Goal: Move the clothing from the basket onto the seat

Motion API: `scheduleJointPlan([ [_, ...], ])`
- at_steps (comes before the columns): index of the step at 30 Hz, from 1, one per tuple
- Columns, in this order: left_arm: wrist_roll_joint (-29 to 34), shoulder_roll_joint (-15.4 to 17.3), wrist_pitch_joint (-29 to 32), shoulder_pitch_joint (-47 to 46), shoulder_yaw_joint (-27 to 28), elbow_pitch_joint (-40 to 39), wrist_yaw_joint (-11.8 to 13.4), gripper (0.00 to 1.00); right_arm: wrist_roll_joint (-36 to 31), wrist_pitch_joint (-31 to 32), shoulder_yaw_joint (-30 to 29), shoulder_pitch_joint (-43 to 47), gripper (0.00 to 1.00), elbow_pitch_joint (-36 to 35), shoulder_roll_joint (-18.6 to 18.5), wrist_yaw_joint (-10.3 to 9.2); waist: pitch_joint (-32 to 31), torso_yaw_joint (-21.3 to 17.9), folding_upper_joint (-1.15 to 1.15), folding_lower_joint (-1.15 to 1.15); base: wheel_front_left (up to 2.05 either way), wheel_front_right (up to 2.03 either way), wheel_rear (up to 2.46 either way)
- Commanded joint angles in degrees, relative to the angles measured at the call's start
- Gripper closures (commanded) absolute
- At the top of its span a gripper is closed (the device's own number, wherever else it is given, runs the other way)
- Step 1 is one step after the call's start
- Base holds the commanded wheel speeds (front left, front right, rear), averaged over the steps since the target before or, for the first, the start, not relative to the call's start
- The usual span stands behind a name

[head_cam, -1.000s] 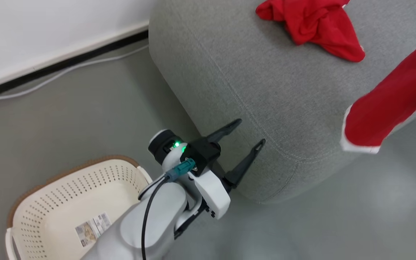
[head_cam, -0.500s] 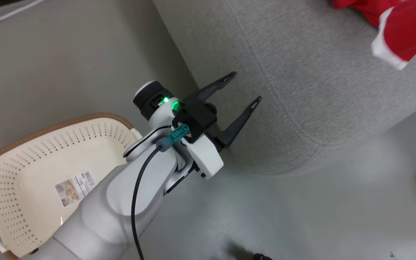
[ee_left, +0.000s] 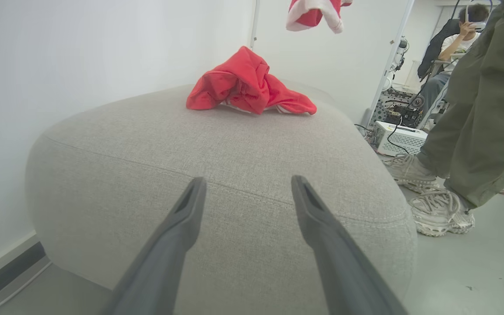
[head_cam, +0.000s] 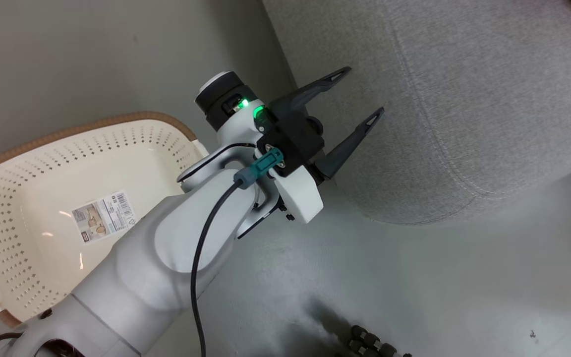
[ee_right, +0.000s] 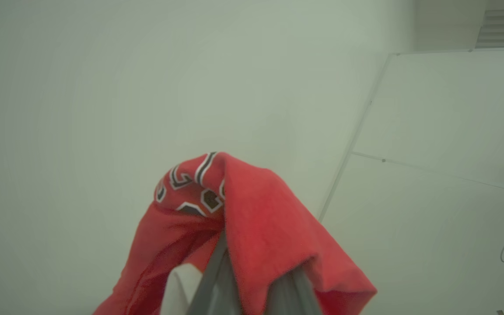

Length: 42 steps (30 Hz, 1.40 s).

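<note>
Aloft, red jersey draped over right hand, pinched there.

"Any print a reader could make out?"

"None. The label inside the basket carries a barcode and small pictures, but its wording is too small to read."

"And the jersey?"

"White-and-black outlined characters show on a fold near the top, too crumpled to read."
</note>
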Motion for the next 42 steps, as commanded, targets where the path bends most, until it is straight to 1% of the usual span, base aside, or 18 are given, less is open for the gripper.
scheduleJointPlan([
  [1, -0.35, -0.76, 0.10, -1.90, 0.19, -1.16, -0.38, 0.00, -1.30, -0.28, -1.74, -1.85, 1.00, 1.08, -3.42, 0.07, 1.39, 0.94, 0.00, 0.00, 0.00, 0.00, 0.00],
  [6, -1.01, -0.25, 0.22, -2.38, -1.01, -0.71, -0.39, 0.00, -4.57, -0.28, -5.88, -6.98, 1.00, 6.44, -4.33, 0.07, 3.52, 3.04, 0.00, 0.00, 0.00, 0.00, 0.00],
  [8, -1.26, 0.11, 0.21, -2.39, -1.15, -0.52, -0.39, 0.00, -6.10, -0.28, -7.38, -9.08, 1.00, 7.44, -3.55, 0.07, 4.44, 3.91, 0.00, 0.00, 0.00, 0.00, 0.00],
  [11, -1.44, 0.40, 0.18, -2.37, -1.35, -0.46, -0.39, 0.00, -8.11, -0.28, -9.89, -12.23, 1.00, 7.91, -1.21, 0.07, 5.70, 5.27, 0.00, 0.00, 0.00, 0.00, 0.00],
  [14, -1.63, 0.51, 0.12, -2.35, -1.16, -0.62, -0.08, 0.00, -10.50, 0.02, -11.21, -14.10, 1.00, 8.57, 0.83, 0.07, 6.83, 6.60, 0.00, 0.00, 0.00, 0.00, 0.00],
  [19, -1.83, 0.38, -0.03, -2.19, -1.06, -0.86, 0.15, 0.00, -13.00, 3.49, -14.65, -14.09, 1.00, 10.31, 1.95, 0.07, 7.84, 9.15, 0.00, 0.00, 0.00, 0.00, 0.00],
  [23, -2.00, 0.47, -0.12, -2.05, -0.64, -0.81, 0.40, 0.00, -13.48, 4.96, -14.41, -13.30, 1.00, 11.86, 2.90, 0.07, 8.31, 10.14, 0.00, 0.00, 0.00, 0.00, 0.00],
  [28, -2.31, 0.17, -0.23, -1.37, -0.40, -0.65, 0.37, 0.00, -12.46, 7.62, -13.31, -11.71, 1.00, 19.07, 2.91, 0.07, 8.01, 11.76, 0.00, 0.00, 0.00, 0.00, 0.00],
  [31, -2.58, -0.23, -0.26, -0.92, -0.22, -0.64, 0.28, 0.00, -12.21, 7.14, -11.49, -11.09, 1.00, 24.52, 2.07, 0.07, 7.38, 12.61, 0.00, 0.00, 0.00, 0.00, 0.00],
  [35, -2.75, -0.57, -0.28, -0.07, 0.40, -0.78, 0.17, 0.00, -10.62, 3.43, -7.79, -10.06, 1.00, 31.27, 0.85, 0.07, 6.25, 13.38, 0.00, 0.00, 0.00, 0.00, 0.00],
  [36, -2.79, -0.67, -0.28, 0.19, 0.60, -0.83, 0.14, 0.00, -10.67, 2.47, -6.61, -9.37, 0.91, 32.47, 0.54, 0.07, 5.87, 13.55, 0.00, 0.00, 0.00, 0.00, 0.00],
  [38, -2.85, -0.86, -0.28, 0.76, 1.00, -0.92, 0.09, 0.00, -9.74, 1.08, -5.44, -8.07, 0.60, 34.48, 0.43, 0.07, 4.97, 13.80, 0.00, 0.00, 0.00, 0.00, 0.00],
  [39, -2.88, -0.97, -0.28, 1.11, 1.22, -1.04, 0.06, 0.00, -9.74, 0.66, -4.36, -7.18, 0.38, 35.26, 0.42, 0.07, 4.46, 13.91, 0.00, 0.00, 0.00, 0.00, 0.00],
  [40, -2.88, -1.10, -0.28, 1.46, 1.38, -1.15, 0.04, 0.00, -9.49, 0.29, -3.59, -6.35, 0.02, 35.59, 0.45, 0.07, 3.95, 14.05, 0.00, 0.00, 0.00, 0.00, 0.00],
  [41, -2.89, -1.23, -0.28, 1.83, 1.53, -1.25, 0.01, 0.00, -8.98, 0.04, -2.95, -5.55, 0.00, 35.69, 0.71, 0.07, 3.41, 14.20, 0.00, 0.00, 0.00, 0.00, 0.00],
  [42, -2.89, -1.35, -0.28, 2.20, 1.72, -1.36, -0.01, 0.00, -8.57, -0.11, -2.05, -4.66, 0.00, 35.57, 1.07, 0.07, 2.86, 14.34, 0.00, 0.00, 0.00, 0.00, 0.00],
])
